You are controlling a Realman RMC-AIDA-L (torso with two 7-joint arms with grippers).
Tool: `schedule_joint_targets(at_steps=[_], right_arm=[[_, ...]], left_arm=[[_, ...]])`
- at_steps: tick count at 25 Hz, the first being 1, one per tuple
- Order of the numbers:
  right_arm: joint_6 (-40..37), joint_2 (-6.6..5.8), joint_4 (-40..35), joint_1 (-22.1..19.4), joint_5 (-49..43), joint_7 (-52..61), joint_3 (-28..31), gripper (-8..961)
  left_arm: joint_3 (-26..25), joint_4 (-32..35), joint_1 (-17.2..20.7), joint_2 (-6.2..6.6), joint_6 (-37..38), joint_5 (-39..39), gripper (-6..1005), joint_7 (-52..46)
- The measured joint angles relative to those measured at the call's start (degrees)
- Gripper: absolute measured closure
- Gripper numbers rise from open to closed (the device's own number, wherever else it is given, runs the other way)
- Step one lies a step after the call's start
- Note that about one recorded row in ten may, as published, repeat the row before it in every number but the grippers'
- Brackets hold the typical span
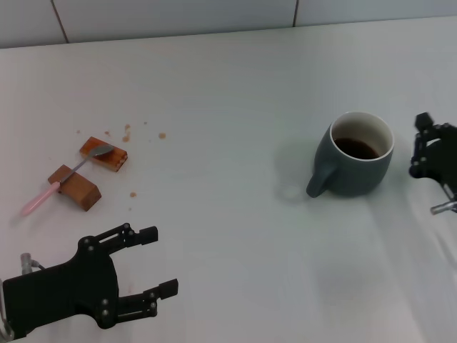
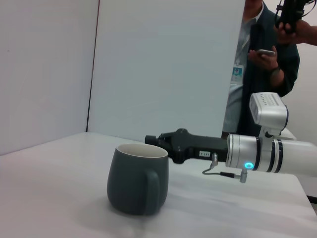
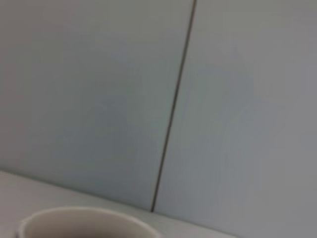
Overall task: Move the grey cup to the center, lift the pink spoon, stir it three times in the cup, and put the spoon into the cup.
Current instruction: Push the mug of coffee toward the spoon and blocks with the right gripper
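- Grey cup (image 1: pixel 355 155) stands well right of the pink spoon (image 1: pixel 63 179), whose bowl rests on brown blocks (image 1: pixel 87 173). Left gripper (image 1: pixel 161 261), near the spoon, is spread and empty; right gripper (image 1: pixel 423 146), just beside the cup, is cut off.
- Left wrist view: right gripper's fingers are hidden behind the cup; I cannot tell their state.
- Right wrist view: only the cup's rim shows.

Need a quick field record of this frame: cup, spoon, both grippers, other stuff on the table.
cup: grey cup upright on the robot's right, dark liquid inside, handle toward the robot's left
spoon: pink spoon on the robot's left, lying across two brown blocks, not held
left gripper: left gripper open, near edge of the table, holding nothing
right gripper: right gripper just beside the cup, holding nothing
other: crumbs near the blocks
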Motion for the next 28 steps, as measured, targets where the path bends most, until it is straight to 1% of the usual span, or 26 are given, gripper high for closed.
schedule_joint_targets(at_steps=[5, 10, 14, 18, 19, 20, 22, 23, 24, 25, 28], right_arm=[[2.91, 0.02, 0.64, 1.61, -3.17, -0.08, 0.2, 956], [3.46, 0.02, 1.77, 2.76, -4.23, -0.1, 0.34, 955], [3.54, 0.02, 4.04, 4.65, -4.5, -0.11, 0.34, 955], [3.6, 0.02, 5.86, 6.4, -6.9, -0.13, 0.97, 954], [3.77, 0.02, 6.5, 7.12, -9.73, -0.14, 2.85, 954], [3.77, 0.02, 6.5, 7.12, -9.73, -0.14, 2.85, 952], [4.6, 0.02, 6.82, 7.64, -13.5, -0.15, 5.68, 948], [5.4, 0.02, 6.87, 7.87, -15.93, -0.15, 7.46, 946], [7.36, 0.02, 6.88, 8.37, -20.97, -0.16, 11.45, 943], [7.36, 0.02, 6.88, 8.37, -20.97, -0.16, 11.45, 941], [9.95, 0.02, 7.37, 8.88, -28.34, -0.17, 17.13, 935]], left_arm=[[0.0, 0.0, -0.02, 0.0, 0.0, 0.0, 180, 0.0], [0.0, 0.03, 0.0, -0.05, 0.0, 0.0, 180, 0.0], [0.0, 0.04, 0.05, -0.07, -0.01, 0.0, 181, 0.0], [0.0, 0.01, 0.05, -0.09, -0.01, 0.0, 181, 0.0], [0.0, 0.01, 0.05, -0.09, 0.0, 0.0, 181, 0.0], [0.0, 0.0, 0.03, -0.08, 0.0, 0.0, 182, 0.0], [0.0, 0.0, 0.02, -0.09, 0.0, 0.0, 182, 0.0], [0.0, 0.0, 0.02, -0.09, 0.02, 0.0, 182, 0.0], [0.0, 0.0, 0.01, -0.09, 0.04, 0.0, 182, 0.0], [0.0, 0.0, -0.01, -0.09, 0.07, 0.0, 182, 0.0], [0.0, 0.0, -0.06, -0.09, 0.1, 0.0, 183, 0.0]])
